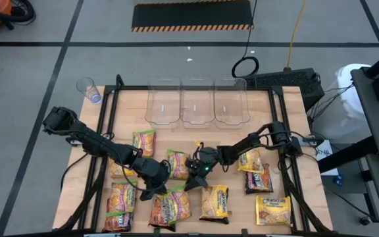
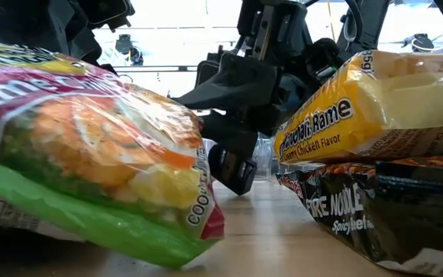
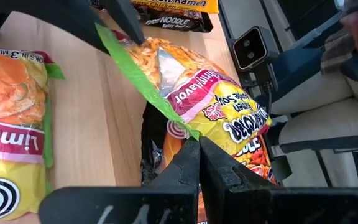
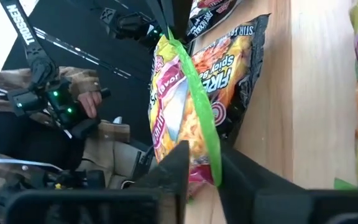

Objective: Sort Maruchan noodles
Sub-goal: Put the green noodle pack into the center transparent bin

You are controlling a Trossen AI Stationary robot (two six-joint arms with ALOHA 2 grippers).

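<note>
- table [image 1: 278, 217]: wooden top carrying the maruchan noodles [image 1: 274, 209], strewn over its near half; several overlap.
- three clear bins [image 1: 197, 102]: in a row at the far edge, well apart from the packets, no packet visible in them.
- left gripper [image 1: 151, 191]: low among the near-left packets, fingers clenched together on the green edge of the same packet the right gripper is at.
- right gripper [image 4: 199, 167]: at table centre, fingers astride the green edge of an upturned green-edged packet [image 4: 180, 106], which stands on edge above a dark fire noodle packet [image 4: 230, 71]; cannot tell whether the grip is firm.
- risk: the hold is only on a thin crinkly seam; in my judgement it may slip on lifting, or drag the dark packet beneath.
- risk: both arms stand near; a swing may clash.
</note>
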